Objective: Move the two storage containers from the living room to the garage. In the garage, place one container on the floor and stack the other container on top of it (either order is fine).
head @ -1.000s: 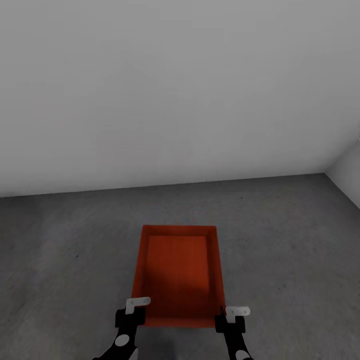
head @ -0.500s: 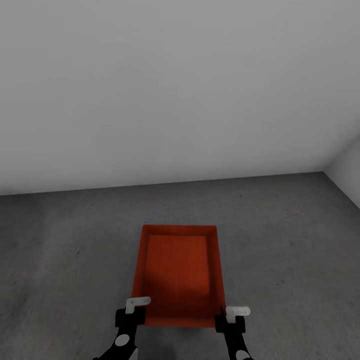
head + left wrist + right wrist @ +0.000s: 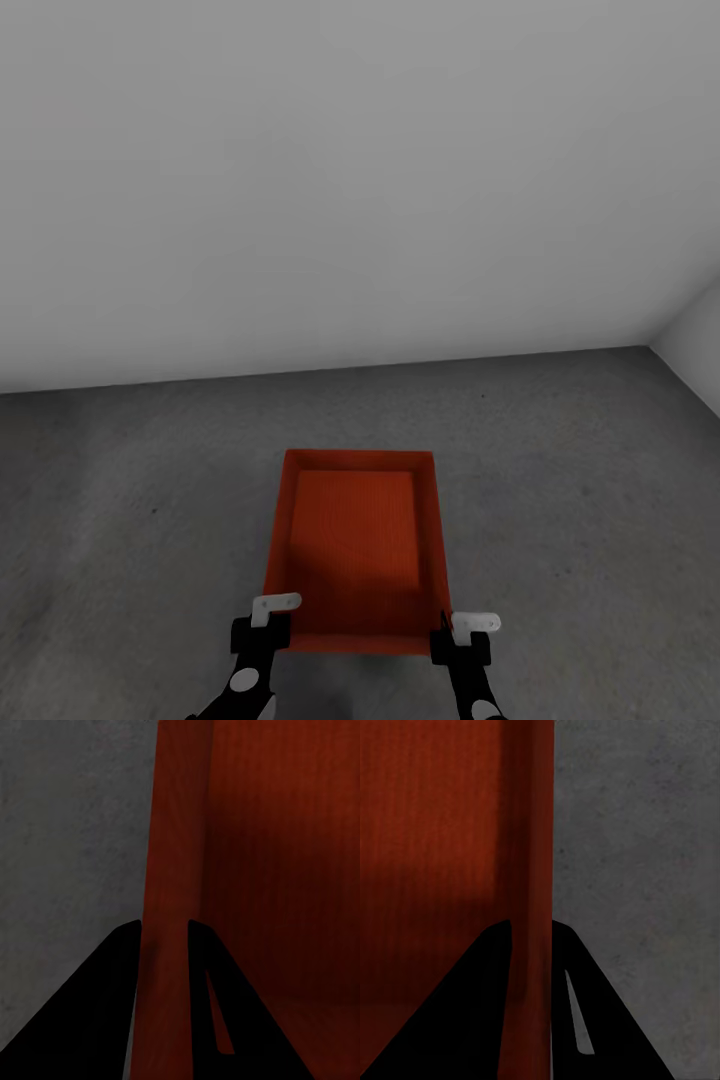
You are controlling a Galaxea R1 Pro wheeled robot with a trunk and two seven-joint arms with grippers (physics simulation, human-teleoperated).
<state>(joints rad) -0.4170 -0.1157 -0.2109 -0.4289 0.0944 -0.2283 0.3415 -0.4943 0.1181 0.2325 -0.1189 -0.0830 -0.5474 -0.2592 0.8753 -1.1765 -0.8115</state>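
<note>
**Bin held at both near corners over the concrete**

A red-orange bin (image 3: 355, 550) sits low in the head view, open top up, its long sides running away from the robot toward a plain white wall (image 3: 340, 180). Grey speckled floor (image 3: 560, 500) surrounds it on all sides; whether its base touches the floor cannot be told.

The left gripper (image 3: 262, 628) is at the bin's near left corner. In the left wrist view its two dark fingers (image 3: 112, 1005) straddle the thin side wall, one inside the bin and one outside, pinching it.

The right gripper (image 3: 458, 636) is at the near right corner. The right wrist view shows its fingers (image 3: 472, 1012) clamped on the right wall likewise, concrete beyond the outer finger.
</note>
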